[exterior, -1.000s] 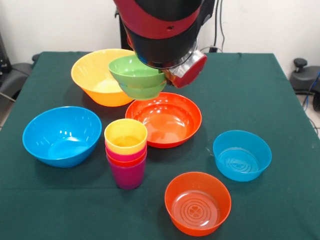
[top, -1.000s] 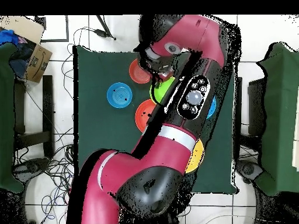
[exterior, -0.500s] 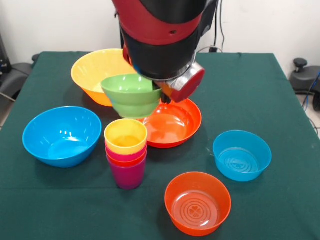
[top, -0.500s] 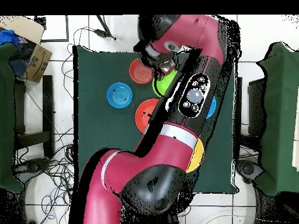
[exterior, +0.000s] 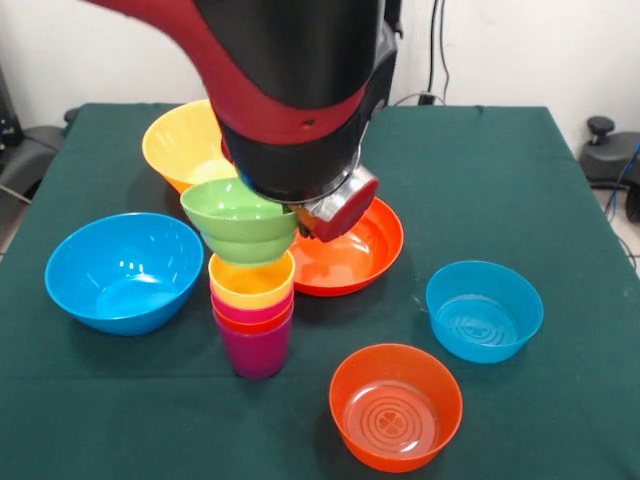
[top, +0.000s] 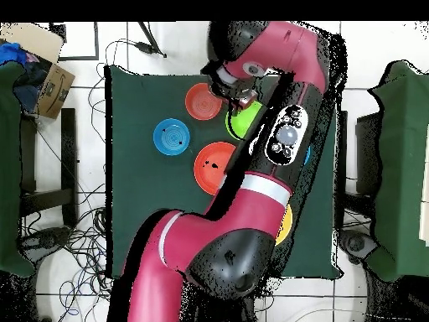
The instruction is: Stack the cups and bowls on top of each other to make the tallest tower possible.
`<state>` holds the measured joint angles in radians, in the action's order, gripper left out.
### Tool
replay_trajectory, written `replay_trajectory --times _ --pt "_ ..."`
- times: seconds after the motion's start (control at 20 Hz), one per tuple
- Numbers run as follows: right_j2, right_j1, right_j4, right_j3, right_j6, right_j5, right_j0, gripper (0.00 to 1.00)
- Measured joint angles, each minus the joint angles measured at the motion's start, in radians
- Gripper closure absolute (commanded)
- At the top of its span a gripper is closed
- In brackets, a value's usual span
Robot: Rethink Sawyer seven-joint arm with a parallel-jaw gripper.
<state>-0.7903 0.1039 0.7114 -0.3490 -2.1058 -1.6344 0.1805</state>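
Observation:
My gripper [exterior: 300,213] is shut on the rim of the small green bowl [exterior: 238,220], which hangs upright right over the tower [exterior: 253,318]. The tower is four nested cups: purple base [exterior: 257,352], then orange and crimson rims, with the yellow cup [exterior: 251,281] on top. The green bowl's bottom is level with the yellow cup's rim; whether they touch I cannot tell. In the overhead view the green bowl [top: 243,120] shows beside the wrist, and the arm hides the tower.
Around the tower stand a large blue bowl [exterior: 122,270], a large orange-yellow bowl [exterior: 178,140] behind it, a wide red-orange bowl [exterior: 358,252], a small blue bowl [exterior: 484,310] and a small translucent orange bowl [exterior: 396,405]. The arm covers much of the table's far middle.
The gripper has carried the green bowl down and toward the near left, from above the red-orange bowl to directly over the cup tower. Nothing else has moved.

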Motion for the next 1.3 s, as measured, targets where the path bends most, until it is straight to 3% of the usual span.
replay_trajectory --times 0.85,1.3 --pt "0.047 0.004 0.0 0.0 0.0 0.109 -0.004 1.0" --pt "0.058 0.003 0.0 0.0 0.0 0.117 -0.005 1.0"
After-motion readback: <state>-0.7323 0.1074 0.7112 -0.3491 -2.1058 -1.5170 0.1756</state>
